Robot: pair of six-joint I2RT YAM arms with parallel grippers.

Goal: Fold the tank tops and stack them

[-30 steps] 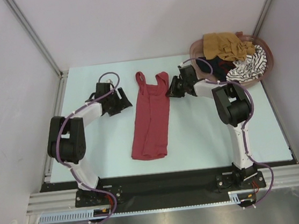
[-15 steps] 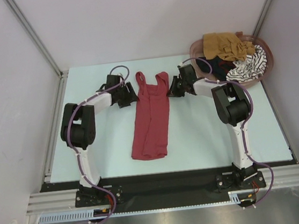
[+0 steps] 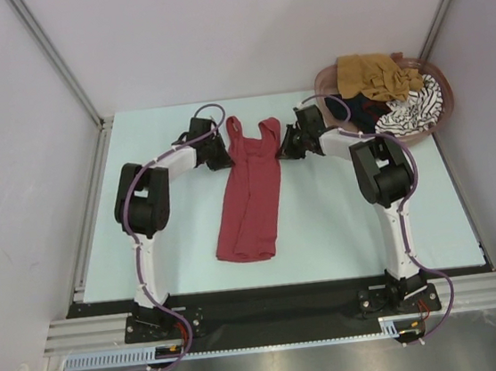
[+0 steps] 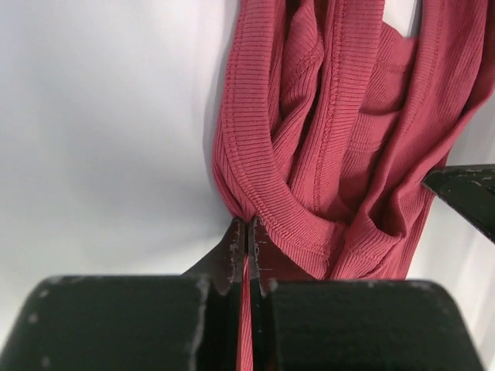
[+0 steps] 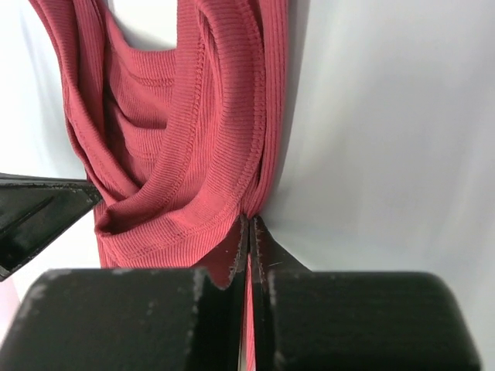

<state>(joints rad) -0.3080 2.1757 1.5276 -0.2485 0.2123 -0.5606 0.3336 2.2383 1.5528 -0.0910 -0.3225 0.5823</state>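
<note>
A dark red tank top (image 3: 251, 192) lies lengthwise in the middle of the table, straps toward the far side. My left gripper (image 3: 226, 157) is shut on its left edge just below the strap; in the left wrist view the ribbed cloth (image 4: 309, 154) bunches at the pinched jaws of the gripper (image 4: 248, 228). My right gripper (image 3: 282, 149) is shut on the top's right edge; the right wrist view shows the red cloth (image 5: 178, 147) caught between the closed jaws of the gripper (image 5: 249, 224). Mustard-brown (image 3: 377, 74), black (image 3: 363, 110) and striped (image 3: 414, 110) tank tops sit in the basket.
The pinkish-brown oval basket (image 3: 325, 78) stands at the far right corner of the pale table (image 3: 173, 239). White walls and metal frame posts close in the back and sides. A black rail with both arm bases runs along the near edge.
My left arm has swung right to the tank top's left edge and its gripper has closed on the cloth. The right gripper has closed fully on the right edge.
</note>
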